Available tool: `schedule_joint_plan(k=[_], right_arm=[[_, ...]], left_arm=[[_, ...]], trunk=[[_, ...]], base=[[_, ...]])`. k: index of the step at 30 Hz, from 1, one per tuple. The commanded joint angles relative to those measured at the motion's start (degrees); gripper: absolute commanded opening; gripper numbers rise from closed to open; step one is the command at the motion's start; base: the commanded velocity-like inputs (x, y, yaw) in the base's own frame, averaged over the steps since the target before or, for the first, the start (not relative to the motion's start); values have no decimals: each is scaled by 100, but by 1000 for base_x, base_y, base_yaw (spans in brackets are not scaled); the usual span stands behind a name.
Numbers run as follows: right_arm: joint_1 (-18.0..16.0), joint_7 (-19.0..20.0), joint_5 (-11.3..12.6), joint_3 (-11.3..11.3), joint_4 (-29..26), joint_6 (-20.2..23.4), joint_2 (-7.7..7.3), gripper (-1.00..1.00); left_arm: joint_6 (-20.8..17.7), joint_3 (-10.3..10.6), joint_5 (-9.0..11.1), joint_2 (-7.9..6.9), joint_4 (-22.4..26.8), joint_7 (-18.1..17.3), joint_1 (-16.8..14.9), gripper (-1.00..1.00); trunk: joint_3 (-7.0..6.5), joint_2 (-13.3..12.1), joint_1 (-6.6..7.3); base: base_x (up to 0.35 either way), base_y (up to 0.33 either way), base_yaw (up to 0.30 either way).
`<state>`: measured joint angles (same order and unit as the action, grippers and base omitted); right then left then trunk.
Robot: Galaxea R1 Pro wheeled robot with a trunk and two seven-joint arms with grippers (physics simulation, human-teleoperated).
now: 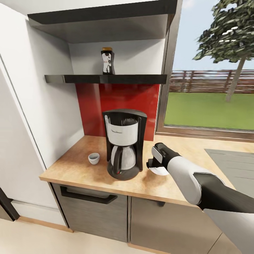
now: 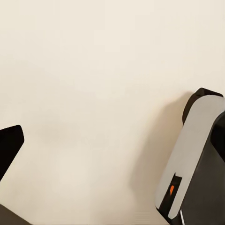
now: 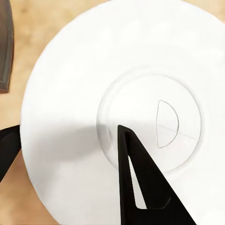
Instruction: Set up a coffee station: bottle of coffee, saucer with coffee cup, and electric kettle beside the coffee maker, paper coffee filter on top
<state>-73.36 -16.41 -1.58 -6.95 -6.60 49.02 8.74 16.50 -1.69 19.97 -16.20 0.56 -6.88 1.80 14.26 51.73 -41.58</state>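
Note:
The coffee maker (image 1: pixel 122 144) stands on the kitchen countertop (image 1: pixel 77 165), under the kitchen shelf (image 1: pixel 106 78) that carries the bottle of coffee (image 1: pixel 107 61). The coffee cup (image 1: pixel 94 158) sits to its left. Just right of the machine, low over the worktop, my right gripper (image 1: pixel 152 165) (image 3: pixel 70 126) is shut on the saucer (image 1: pixel 159 171) (image 3: pixel 70 70). One finger lies on the plate's face and the other at its rim. I cannot tell whether the saucer touches the worktop. My left gripper (image 2: pixel 115 140) is open over a plain cream surface. The paper coffee filter and electric kettle are out of view.
A tall white cabinet (image 1: pixel 31 116) walls the countertop's left end, and a red backsplash (image 1: pixel 123 97) runs behind it. A dark grey inset panel (image 1: pixel 231 165) lies at the right under the window (image 1: pixel 211 88). Drawers with a black handle (image 1: pixel 88 195) are below.

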Motion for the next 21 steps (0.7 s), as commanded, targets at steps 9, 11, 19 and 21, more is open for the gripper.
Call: schedule_joint_plan(k=[9, 11, 19, 21], right_arm=[[-3, -50, -17, -44, 1, 20, 13, -100], [-3, -50, -17, -44, 1, 20, 18, -100], [-3, -54, -17, -44, 1, 20, 22, -100], [-3, -52, -17, -44, 1, 15, 22, -100]], left_arm=[[3, -16, 42, -5, 5, -42, 4, 100], [3, -16, 42, -5, 5, -42, 4, 100], [3, -16, 40, -4, 5, -42, 4, 100], [3, -16, 32, -2, 5, -42, 4, 100]], trunk=[[169, 368, -199], [205, 448, -243], [348, 769, -419], [384, 849, -463]], base=[[0, 0, 0], [0, 0, 0], [0, 0, 0], [0, 0, 0]])
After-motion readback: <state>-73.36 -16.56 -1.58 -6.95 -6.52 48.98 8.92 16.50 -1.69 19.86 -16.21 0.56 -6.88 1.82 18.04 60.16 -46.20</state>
